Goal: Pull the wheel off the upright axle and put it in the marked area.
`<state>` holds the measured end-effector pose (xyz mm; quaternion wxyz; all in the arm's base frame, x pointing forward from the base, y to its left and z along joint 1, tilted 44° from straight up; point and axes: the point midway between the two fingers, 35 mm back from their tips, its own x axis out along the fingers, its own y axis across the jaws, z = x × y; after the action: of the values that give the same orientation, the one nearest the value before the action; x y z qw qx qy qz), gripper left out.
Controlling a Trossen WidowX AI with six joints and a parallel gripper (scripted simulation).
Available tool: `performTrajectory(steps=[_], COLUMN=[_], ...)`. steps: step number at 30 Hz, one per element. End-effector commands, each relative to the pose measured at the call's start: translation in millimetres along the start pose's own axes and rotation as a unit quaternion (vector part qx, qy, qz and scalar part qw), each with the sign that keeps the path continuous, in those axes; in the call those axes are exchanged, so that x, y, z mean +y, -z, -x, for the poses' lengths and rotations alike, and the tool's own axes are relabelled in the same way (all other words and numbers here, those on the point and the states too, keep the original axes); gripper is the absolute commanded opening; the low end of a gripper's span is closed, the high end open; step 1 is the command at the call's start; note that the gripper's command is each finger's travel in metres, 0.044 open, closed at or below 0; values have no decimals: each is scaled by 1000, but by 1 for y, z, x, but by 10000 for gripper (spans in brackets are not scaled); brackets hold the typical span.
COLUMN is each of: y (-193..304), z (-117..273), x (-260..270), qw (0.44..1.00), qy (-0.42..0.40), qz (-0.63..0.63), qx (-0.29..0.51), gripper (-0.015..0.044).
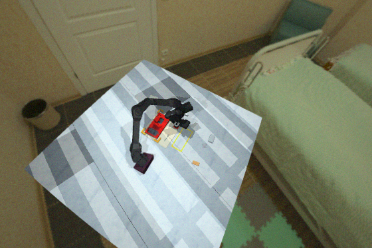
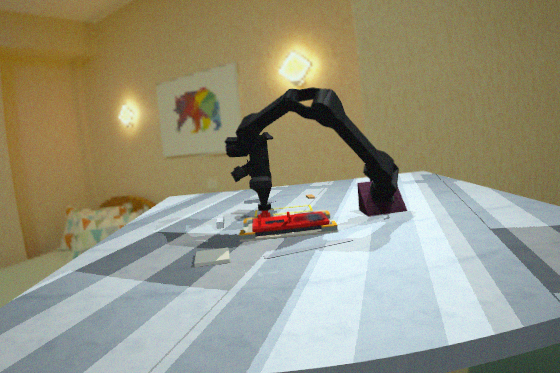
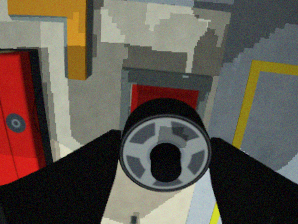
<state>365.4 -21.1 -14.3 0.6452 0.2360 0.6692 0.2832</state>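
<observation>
The wheel (image 3: 144, 149) (image 1: 177, 124), with a black tyre and a light grey spoked hub, lies flat over the small red block (image 3: 162, 93) beside the red car body. The black upright axle (image 3: 165, 156) shows in its hub in the wrist view. My gripper (image 3: 165, 142) (image 2: 265, 206) points down and is shut on the wheel, one finger on each side of the tyre. Whether the wheel has risen on the axle cannot be told. The marked area, a yellow outline (image 1: 186, 141) (image 3: 245, 105), lies right beside the block's pale board.
The red car body (image 1: 153, 131) (image 2: 290, 223) (image 3: 15, 155) sits between orange corner brackets (image 3: 77, 50) on the pale board. An orange piece (image 1: 196, 163) (image 2: 310, 196) and a small grey block (image 1: 211, 138) lie beyond the marked area. A pale flat tile (image 2: 212, 256) lies on the table's other side.
</observation>
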Motion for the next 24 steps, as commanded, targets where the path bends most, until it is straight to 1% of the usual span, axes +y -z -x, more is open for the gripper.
performTrajectory(steps=[1,24], y=[-1,-1], z=[2,10], x=[0,0], qw=[1000,1000], qy=[1,1], qz=[3,2], qx=[0,0], gripper=[0,0])
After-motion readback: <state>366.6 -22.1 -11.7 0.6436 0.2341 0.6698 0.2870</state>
